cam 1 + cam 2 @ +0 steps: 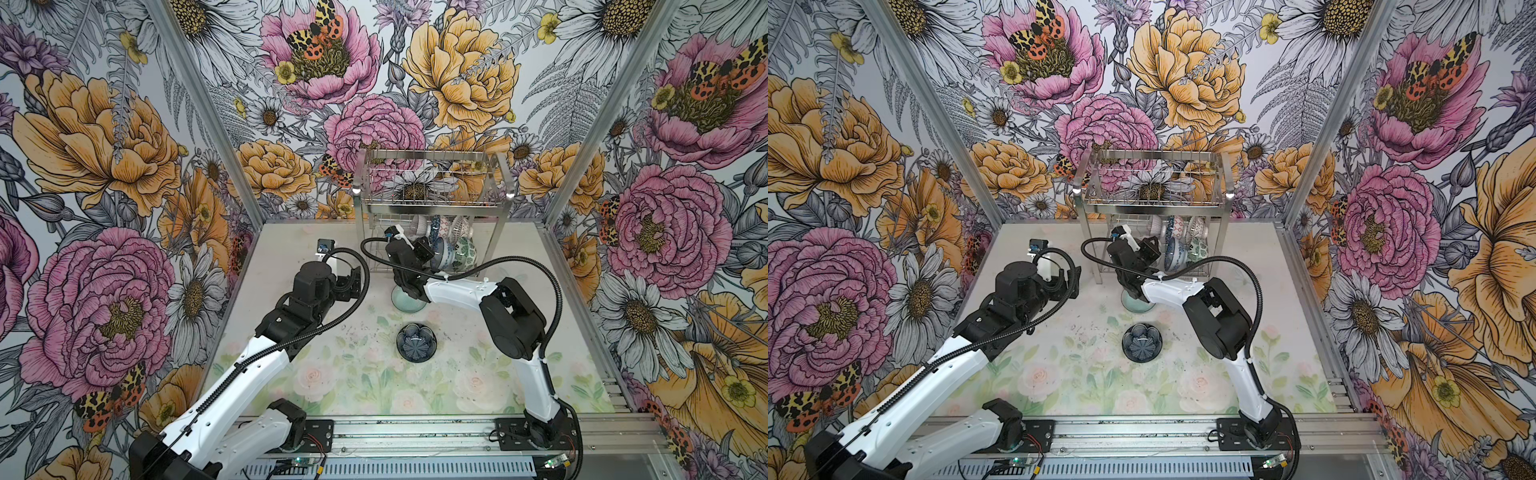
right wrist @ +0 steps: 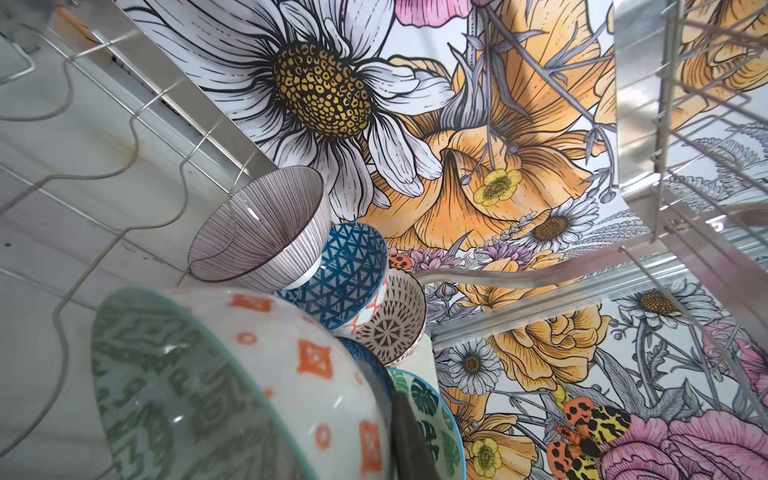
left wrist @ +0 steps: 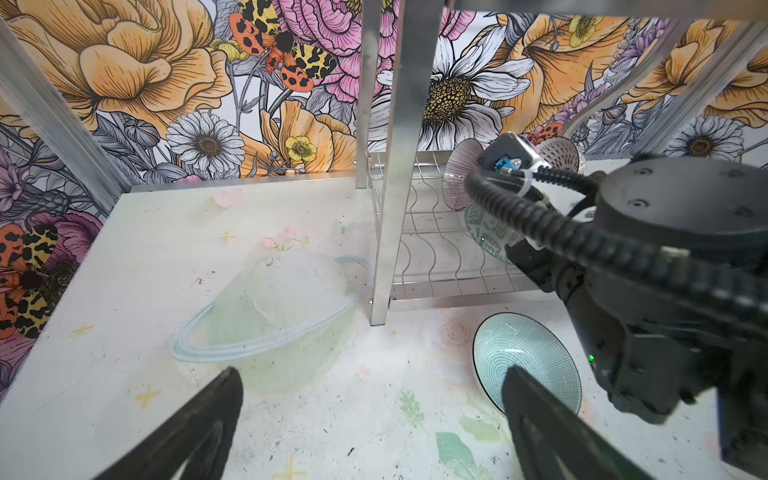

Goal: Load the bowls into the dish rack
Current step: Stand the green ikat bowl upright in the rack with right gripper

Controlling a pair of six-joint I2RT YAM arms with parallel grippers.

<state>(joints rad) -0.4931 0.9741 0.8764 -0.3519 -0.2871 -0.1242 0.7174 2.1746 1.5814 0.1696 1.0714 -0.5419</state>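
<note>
The rack (image 1: 432, 203) (image 1: 1154, 206) stands at the far middle of the table (image 1: 332, 395), its top basket bare and its lower tier part filled. The right gripper (image 1: 431, 251) (image 1: 1152, 249) reaches into that lower tier from the near left side and is clamped on the rim of the held bowl (image 2: 270, 365) (image 3: 486, 228), which is white with orange diamonds outside and green-patterned inside. One finger (image 2: 409, 436) presses against the outer wall. The bowl is tipped on edge over the wavy wires, and whether it rests on them cannot be told. Farther in, also on edge, stand a lined bowl (image 2: 257, 232), a blue bowl (image 2: 349, 274) and a lattice bowl (image 2: 395, 328). A leaf bowl (image 2: 432, 411) (image 1: 465, 253) sits to the right of the held one. The left gripper (image 1: 353, 282) (image 1: 1069, 282) (image 3: 372, 374) hangs above the table just left of the rack's near left leg, jaws spread wide and holding nothing. Two bowls lie upright on the table. The celadon bowl (image 1: 405, 306) (image 1: 1136, 306) (image 3: 523, 353) is just near of the rack, partly under the right arm. The petal bowl (image 1: 415, 343) (image 1: 1142, 343) is nearer still, at the middle and apart from it.
</note>
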